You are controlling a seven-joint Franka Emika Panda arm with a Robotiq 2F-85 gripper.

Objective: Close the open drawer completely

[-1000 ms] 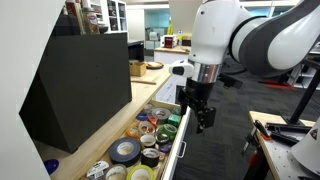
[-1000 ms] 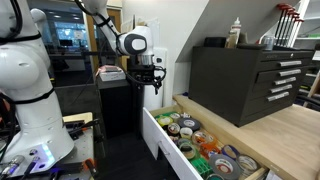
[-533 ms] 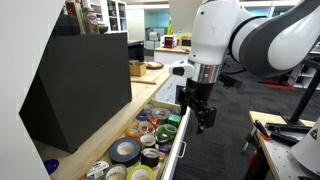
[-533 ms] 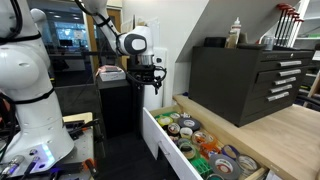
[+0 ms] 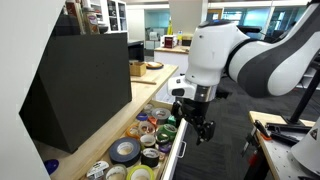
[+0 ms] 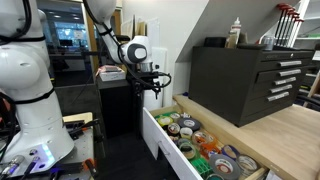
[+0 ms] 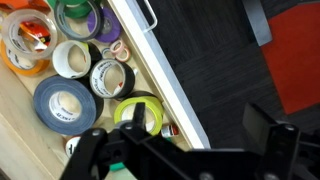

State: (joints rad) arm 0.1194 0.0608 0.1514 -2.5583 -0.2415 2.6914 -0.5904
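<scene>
The open drawer (image 5: 177, 152) has a white front and is pulled far out of the wooden bench; it is full of tape rolls (image 5: 125, 150). It shows in both exterior views (image 6: 158, 135). My gripper (image 5: 192, 128) hangs open and empty beside the drawer front, near its far end, fingers pointing down (image 6: 157, 88). In the wrist view the white drawer front (image 7: 160, 75) runs diagonally between my two dark fingers (image 7: 272, 135), and my gripper (image 7: 180, 150) straddles it. A grey handle (image 7: 146, 12) shows at the top. Whether the fingers touch the front is unclear.
A black drawer cabinet (image 6: 245, 75) stands on the wooden benchtop (image 6: 290, 125) above the drawer. Dark carpet (image 7: 220, 60) lies outside the drawer front. A white robot base (image 6: 28, 151) stands across the aisle. A tool bench (image 5: 278, 130) is to the side.
The arm has swung down and toward the drawer front; the gripper is now lower and closer to the white front panel. The drawer has not moved.
</scene>
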